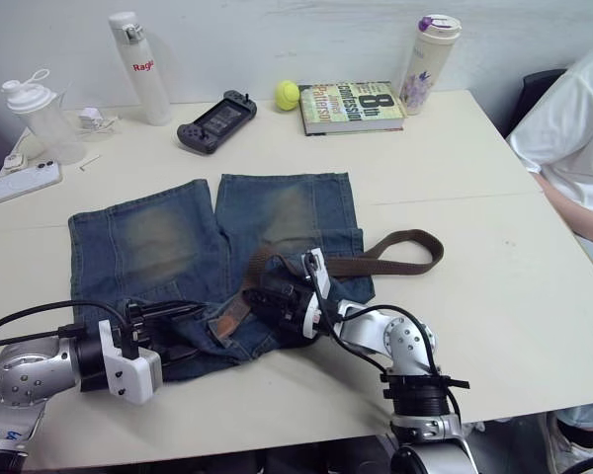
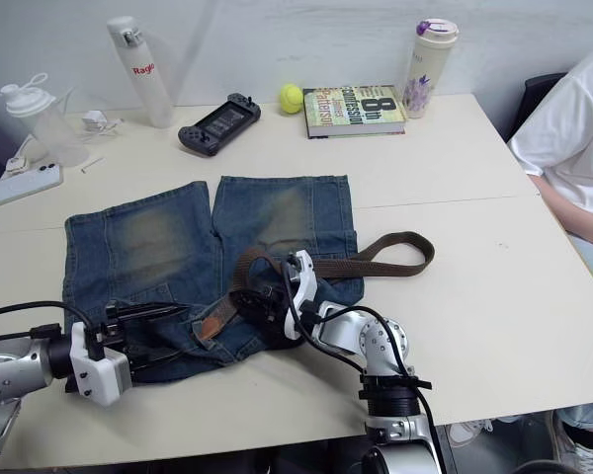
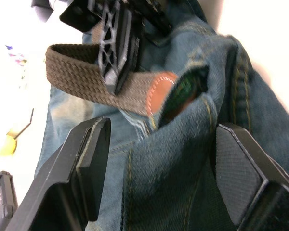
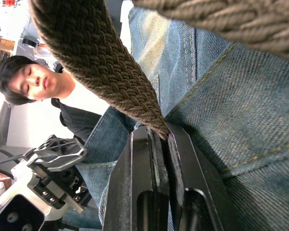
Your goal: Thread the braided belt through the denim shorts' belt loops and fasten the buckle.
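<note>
Fingers (image 4: 149,183) pinch braided belt (image 1: 395,259); strap trails rightward across denim shorts (image 1: 168,247).

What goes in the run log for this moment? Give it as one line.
stage: threading | right gripper: shut on braided belt | left gripper: open around denim shorts waistband | buckle: not fastened
</note>
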Controlling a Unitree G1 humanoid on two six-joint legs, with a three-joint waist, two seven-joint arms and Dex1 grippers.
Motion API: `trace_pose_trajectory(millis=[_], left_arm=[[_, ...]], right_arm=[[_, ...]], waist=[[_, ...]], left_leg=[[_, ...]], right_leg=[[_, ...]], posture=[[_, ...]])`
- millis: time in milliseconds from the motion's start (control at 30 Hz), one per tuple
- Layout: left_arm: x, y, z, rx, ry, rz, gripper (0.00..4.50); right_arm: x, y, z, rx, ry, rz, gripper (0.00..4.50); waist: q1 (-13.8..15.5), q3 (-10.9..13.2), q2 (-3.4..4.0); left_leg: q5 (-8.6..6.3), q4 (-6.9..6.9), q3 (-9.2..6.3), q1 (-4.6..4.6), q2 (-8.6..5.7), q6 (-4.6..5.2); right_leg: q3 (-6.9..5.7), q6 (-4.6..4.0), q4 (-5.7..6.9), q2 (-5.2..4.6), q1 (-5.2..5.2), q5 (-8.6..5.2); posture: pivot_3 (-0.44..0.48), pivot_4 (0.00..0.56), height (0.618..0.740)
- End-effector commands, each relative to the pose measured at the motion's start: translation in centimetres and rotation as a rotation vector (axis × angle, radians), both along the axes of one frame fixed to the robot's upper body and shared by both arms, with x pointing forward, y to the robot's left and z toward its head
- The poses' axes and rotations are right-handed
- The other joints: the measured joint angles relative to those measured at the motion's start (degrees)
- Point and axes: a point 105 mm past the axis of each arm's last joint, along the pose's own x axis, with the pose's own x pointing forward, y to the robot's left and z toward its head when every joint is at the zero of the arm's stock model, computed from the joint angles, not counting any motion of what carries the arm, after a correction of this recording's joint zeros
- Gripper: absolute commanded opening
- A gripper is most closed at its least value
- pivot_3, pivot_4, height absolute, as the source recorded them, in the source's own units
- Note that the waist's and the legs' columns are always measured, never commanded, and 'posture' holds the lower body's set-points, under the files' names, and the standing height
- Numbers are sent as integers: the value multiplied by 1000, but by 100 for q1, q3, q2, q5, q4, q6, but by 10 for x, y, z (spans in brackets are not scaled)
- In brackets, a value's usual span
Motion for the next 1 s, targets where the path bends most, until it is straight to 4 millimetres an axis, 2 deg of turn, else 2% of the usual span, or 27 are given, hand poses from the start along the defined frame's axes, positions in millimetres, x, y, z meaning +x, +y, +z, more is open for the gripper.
trace_pose_trajectory(millis=[33, 267, 367, 433, 500, 633, 767, 900, 1000], left_arm=[[7, 2, -4, 68, -52, -13, 3327], [27, 4, -12, 110, -119, 42, 3327], [40, 8, -16, 66, -83, 116, 3327], [48, 1, -18, 38, -69, 121, 3327], [54, -16, -19, -14, -56, 104, 3327], [63, -38, -23, -83, -13, 86, 3327], [73, -54, -28, -124, 43, 92, 3327], [75, -53, -28, -124, 55, 105, 3327], [72, -43, -29, -116, 64, 130, 3327]], right_arm=[[-9, 5, -17, -42, 61, 38, 0], [-24, 10, -6, -2, 30, 99, 0], [-28, 6, -12, -71, -16, 118, 0], [-21, -1, -21, -119, -15, 70, 0], [-7, -13, -27, -150, -12, -17, 0], [15, -40, -34, -234, -48, -146, 0], [26, -53, -35, -257, -72, -233, 0], [25, -44, -32, -223, -68, -249, 0], [21, -30, -33, -192, -41, -241, 0]], waist=[[7, -1, -1], [9, 0, 0], [8, 1, 1], [45, 4, 9], [128, -1, 16], [334, -22, 26], [462, -43, 19], [483, -60, 3], [463, -73, -3]], left_leg=[[0, 0, 0, 0, 0, 1], [-1, -2, 6, -3, 0, 1], [-1, -4, 6, -3, 0, 1], [-5, -2, 8, -4, -3, 4], [-4, 1, 8, 0, -7, 5], [2, 12, 8, 9, -18, 11], [6, 18, 9, 9, -28, 17], [8, 21, 10, 9, -33, 21], [9, 20, 9, 9, -32, 21]], right_leg=[[0, 0, 1, 0, 0, 0], [0, 0, -2, -1, -4, 0], [-1, 0, -2, -1, -5, 0], [-3, 0, -3, -6, -4, 0], [-3, 0, -6, -11, 1, 0], [-3, 0, -17, -24, 12, 0], [-3, 0, -19, -45, 24, 1], [-3, 0, -25, -50, 34, 1], [-4, 0, -23, -48, 33, 1]], posture=[[0, 150, 740], [0, 150, 740], [0, 150, 740], [0, 150, 740], [0, 150, 740], [0, 150, 740], [0, 150, 740], [0, 150, 740], [0, 150, 740]])
